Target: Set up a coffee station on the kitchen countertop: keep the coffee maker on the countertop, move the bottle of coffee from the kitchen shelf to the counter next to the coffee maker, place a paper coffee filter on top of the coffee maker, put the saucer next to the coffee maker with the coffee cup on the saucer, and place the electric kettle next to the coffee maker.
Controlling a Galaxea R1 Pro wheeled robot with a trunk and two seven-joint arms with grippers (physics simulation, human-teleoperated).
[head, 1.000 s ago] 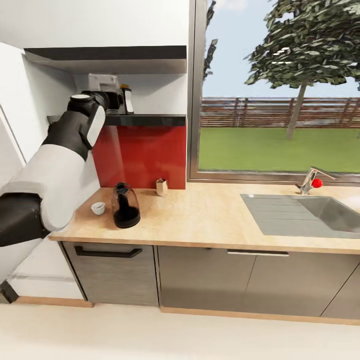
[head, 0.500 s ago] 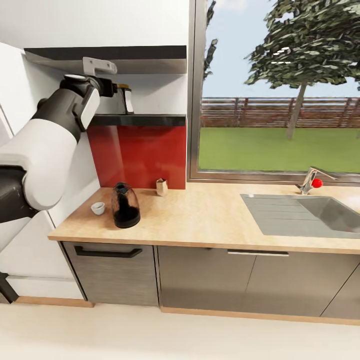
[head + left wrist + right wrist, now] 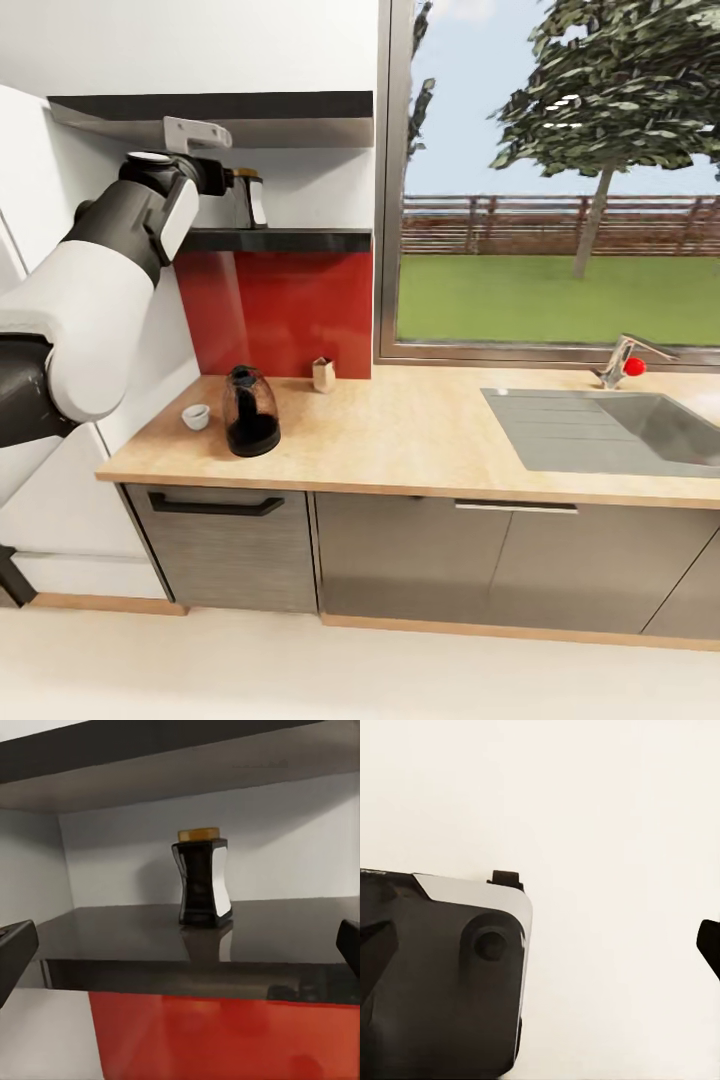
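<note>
The bottle of coffee (image 3: 250, 198) (image 3: 201, 876), a dark jar with a yellow-brown lid and white label, stands upright on the kitchen shelf (image 3: 290, 240) (image 3: 150, 937). My raised left gripper (image 3: 222, 180) (image 3: 180, 949) is open and level with the shelf's front edge. The jar is farther back, between the lines of the two fingers and untouched. On the kitchen countertop (image 3: 400, 430), the electric kettle (image 3: 250, 412) stands at the left end with the white coffee cup (image 3: 196, 416) beside it. My right gripper (image 3: 540, 949) is open and empty, over pale floor.
A small tan paper-like object (image 3: 323, 374) sits by the red backsplash. A matching higher shelf (image 3: 215, 106) hangs close above my left wrist. A sink (image 3: 620, 430) with a faucet (image 3: 625, 362) lies to the right. A white wall stands left of the counter.
My left arm has risen and swung its elbow left, lifting the wrist toward the upper shelf. Over the last half second it has barely moved. The jar has stayed put.
</note>
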